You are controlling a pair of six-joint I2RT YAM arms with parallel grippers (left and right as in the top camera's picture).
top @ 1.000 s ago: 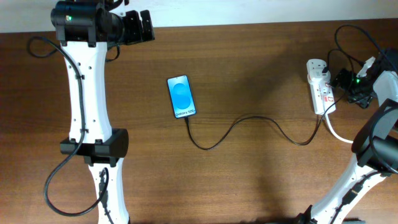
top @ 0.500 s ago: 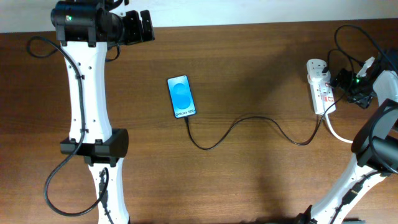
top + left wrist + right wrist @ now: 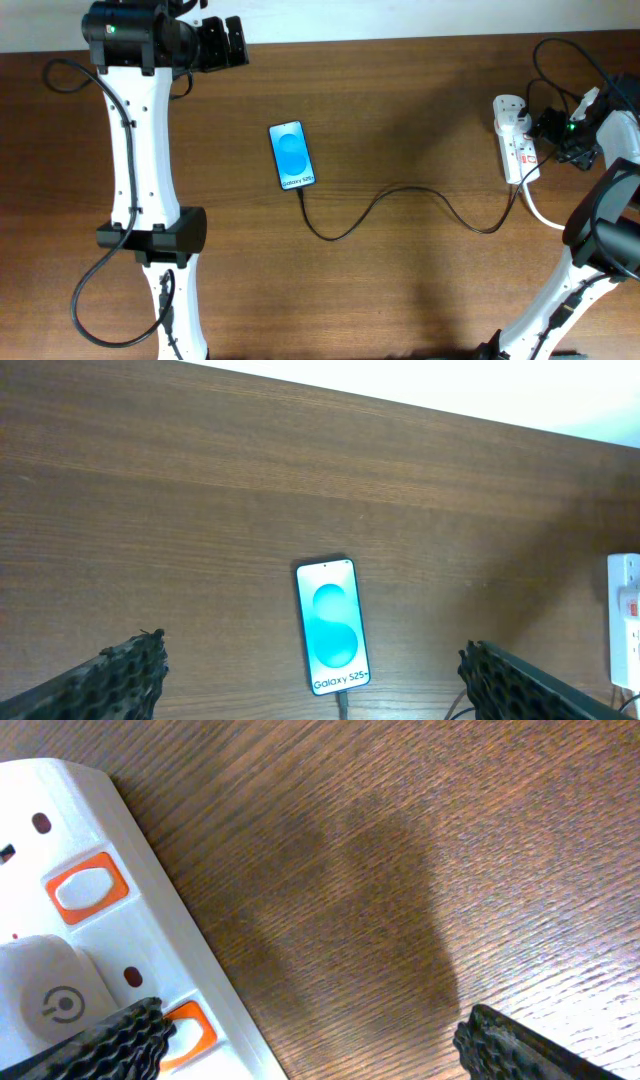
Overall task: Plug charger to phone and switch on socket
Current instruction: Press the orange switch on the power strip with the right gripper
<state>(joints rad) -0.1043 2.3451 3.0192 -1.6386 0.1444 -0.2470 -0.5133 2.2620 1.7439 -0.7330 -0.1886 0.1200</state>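
Observation:
The phone (image 3: 293,155) lies face up mid-table, its light-blue "Galaxy" screen lit. The charger (image 3: 400,192) is a thin black cable; it runs from the phone's lower end in a curve to the white socket (image 3: 513,140) at the right. In the left wrist view the phone (image 3: 333,625) has the charger tip (image 3: 342,703) in its bottom edge. My left gripper (image 3: 240,42) hangs open, high at the back left, far from the phone. My right gripper (image 3: 545,128) is open beside the socket (image 3: 90,830); one finger (image 3: 110,1045) lies at an orange switch (image 3: 188,1025).
A second orange switch (image 3: 88,888) and a white plug body (image 3: 45,1005) sit on the strip. A thick white cord (image 3: 540,212) leaves the strip toward the right arm. Loose black robot cables (image 3: 560,60) loop behind it. Bare wood lies between phone and strip.
The right wrist has stayed almost still by the socket. Phone, charger and left arm have not moved.

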